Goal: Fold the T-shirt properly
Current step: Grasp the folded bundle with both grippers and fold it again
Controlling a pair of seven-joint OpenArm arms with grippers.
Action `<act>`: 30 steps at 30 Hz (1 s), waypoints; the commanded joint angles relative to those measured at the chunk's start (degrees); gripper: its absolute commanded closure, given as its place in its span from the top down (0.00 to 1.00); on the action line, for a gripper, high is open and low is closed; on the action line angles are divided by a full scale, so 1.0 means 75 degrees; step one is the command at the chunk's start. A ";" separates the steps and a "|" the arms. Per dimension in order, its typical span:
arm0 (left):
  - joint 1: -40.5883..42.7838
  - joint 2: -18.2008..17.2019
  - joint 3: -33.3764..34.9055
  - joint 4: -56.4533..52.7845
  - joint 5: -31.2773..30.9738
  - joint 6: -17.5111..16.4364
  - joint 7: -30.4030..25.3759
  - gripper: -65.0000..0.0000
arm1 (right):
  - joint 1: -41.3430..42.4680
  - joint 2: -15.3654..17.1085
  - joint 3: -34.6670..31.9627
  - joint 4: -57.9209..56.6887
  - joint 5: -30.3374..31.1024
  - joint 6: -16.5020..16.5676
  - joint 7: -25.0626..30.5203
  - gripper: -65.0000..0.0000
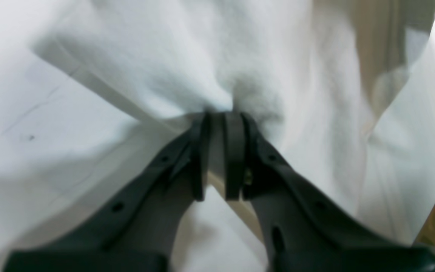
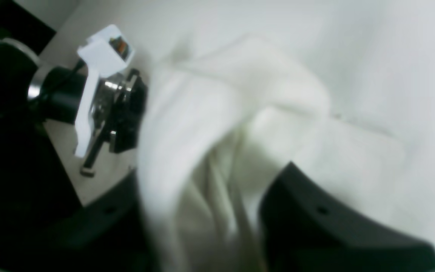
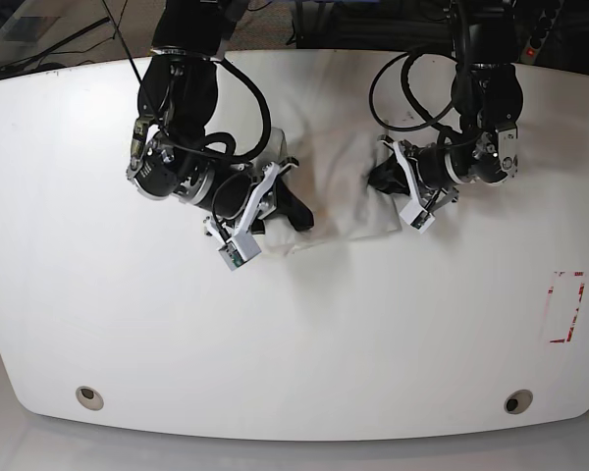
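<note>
The white T-shirt (image 3: 339,201) lies bunched in a crumpled strip at the middle of the white table (image 3: 294,334); its print does not show. My left gripper (image 1: 221,115) is shut on a fold of the T-shirt (image 1: 187,64) and pinches it at the cloth's right end in the base view (image 3: 378,177). My right gripper (image 3: 299,218) is at the cloth's left end. In the right wrist view the T-shirt (image 2: 210,124) drapes between and over its fingers (image 2: 315,211), hiding the tips; the fingers stand apart.
A red-outlined rectangle (image 3: 566,306) is marked on the table near its right edge. Two round holes (image 3: 89,396) (image 3: 515,401) sit near the front edge. The left arm's wrist and camera mount (image 2: 100,94) show close by in the right wrist view.
</note>
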 commanded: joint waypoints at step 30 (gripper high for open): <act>0.0041 -0.0021 -0.0096 0.0131 0.0690 0.0147 0.0641 0.10 | 0.0308 0.0304 -0.2394 -0.0578 -0.0517 -0.1235 0.2129 0.90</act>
